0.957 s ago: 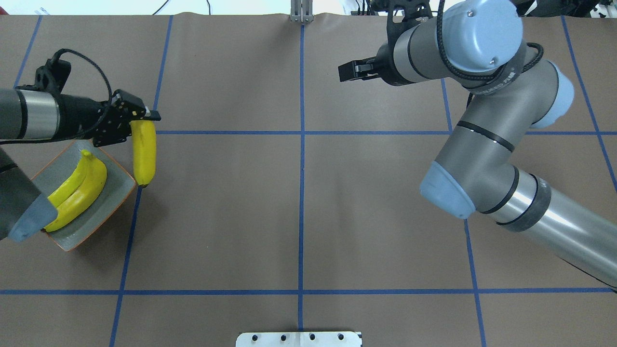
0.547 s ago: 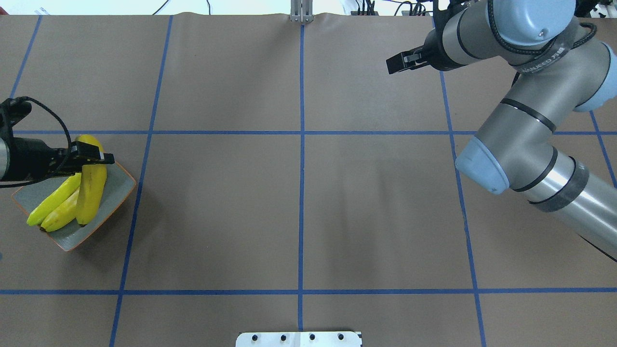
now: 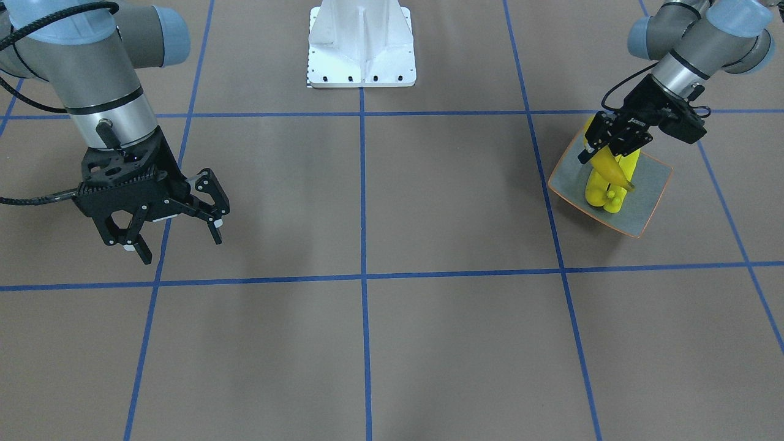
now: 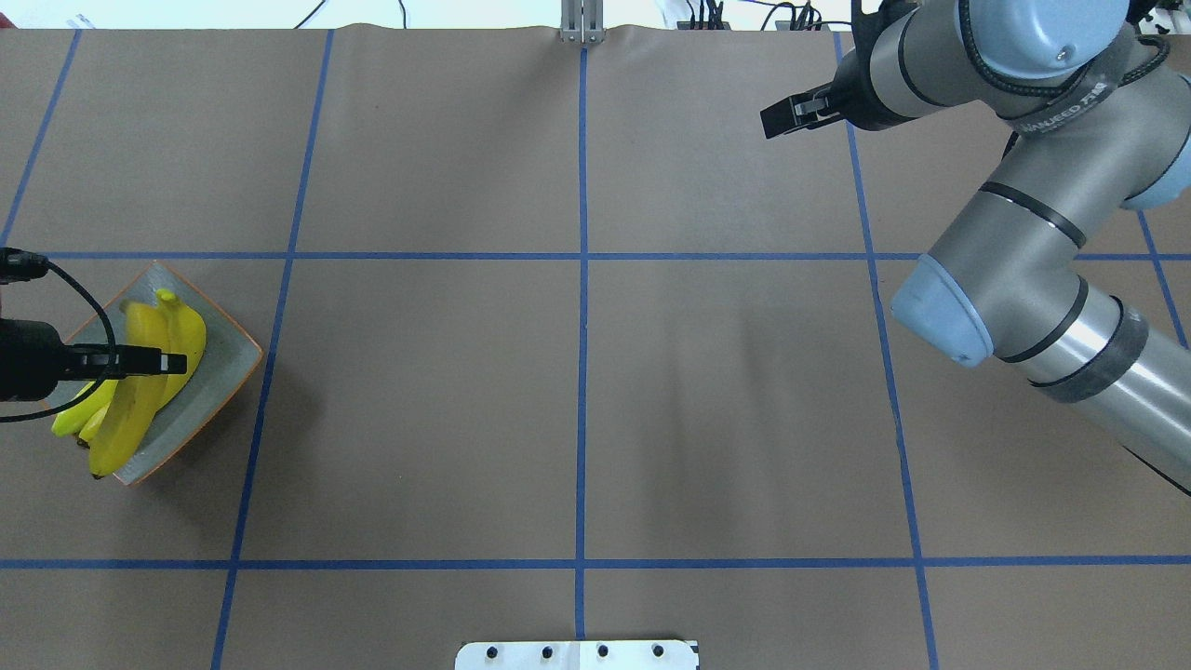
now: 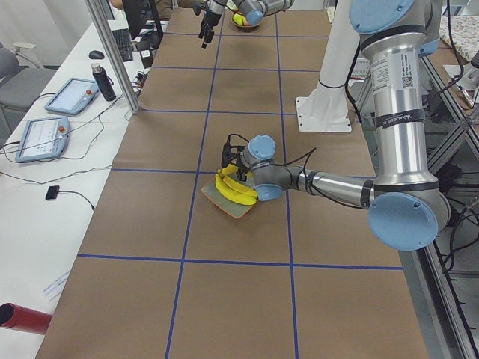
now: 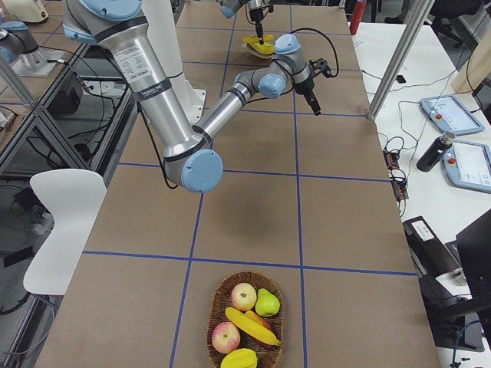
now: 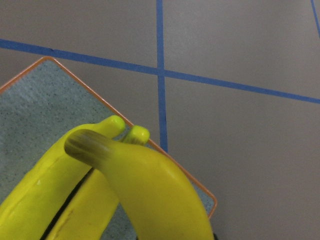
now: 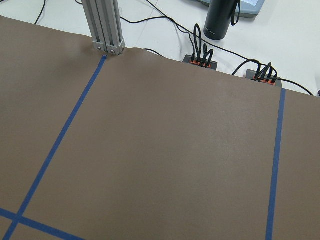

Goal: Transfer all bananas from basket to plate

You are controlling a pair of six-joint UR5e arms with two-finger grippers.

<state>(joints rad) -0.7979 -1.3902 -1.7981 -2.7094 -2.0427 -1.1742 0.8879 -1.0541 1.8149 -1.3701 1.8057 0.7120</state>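
Note:
My left gripper [image 4: 172,360] is shut on a yellow banana [image 4: 130,409] and holds it tilted just over the plate [image 4: 237,368]. Two more bananas [image 4: 186,321] lie side by side on the plate. The front-facing view shows the same: the left gripper [image 3: 603,153], the held banana [image 3: 614,169] and the plate [image 3: 652,196]. The left wrist view shows the held banana [image 7: 150,185] above the two resting ones [image 7: 45,195]. My right gripper [image 3: 182,245] is open and empty above bare table. A fourth banana [image 6: 253,326] lies in the basket [image 6: 219,295].
The wicker basket also holds two apples [image 6: 244,295], a pear [image 6: 267,304] and another yellow fruit, at the table's far right end. The white robot base [image 3: 361,49] stands at the table's near edge. An aluminium post [image 4: 582,33] stands at the far edge.
My left gripper carried the banana from beside the plate's far corner to over the plate, toward the robot. My right arm swung right, away from the table's middle.

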